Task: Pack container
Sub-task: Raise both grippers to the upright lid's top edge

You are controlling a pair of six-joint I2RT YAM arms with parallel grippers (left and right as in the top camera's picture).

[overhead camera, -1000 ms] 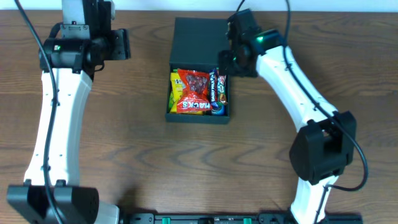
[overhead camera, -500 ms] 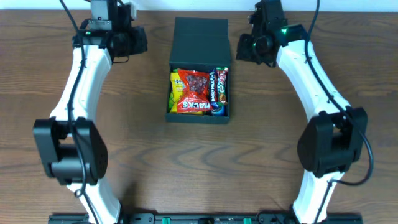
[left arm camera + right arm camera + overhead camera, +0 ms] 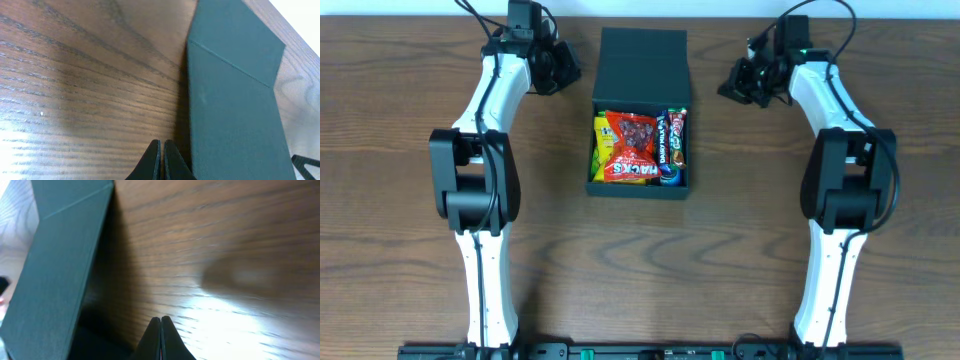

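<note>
Left gripper (image 3: 161, 159): jaws pressed together, nothing between them. Tips hang over bare table (image 3: 75, 100), just beside the left side of the container (image 3: 235, 115), not touching it.

Right gripper (image 3: 161, 336): jaws likewise closed on nothing, over wood. The container (image 3: 55, 265) is to its side, with a gap.

Overhead: left gripper (image 3: 560, 68) sits left of the lid (image 3: 642, 58) and right gripper (image 3: 735, 82) sits right of it. Both are near the far edge of the table and clear of the lid.

Container (image 3: 638, 187): at table centre, towards the far side. It stands open, mouth up. The lid is folded back flat on the table, hinged on the far wall and pointing away from the arm bases. With the lid out, the long axis runs near to far and the walls are square to the table edges. The finish is matte, dark teal-grey to black. A crease line shows across its surface in both wrist views.

Inside: a red packet (image 3: 632, 148) in the middle, a yellow packet (image 3: 599, 150) against the left wall, and a dark bar (image 3: 675, 140) lengthwise along the right wall.
</note>
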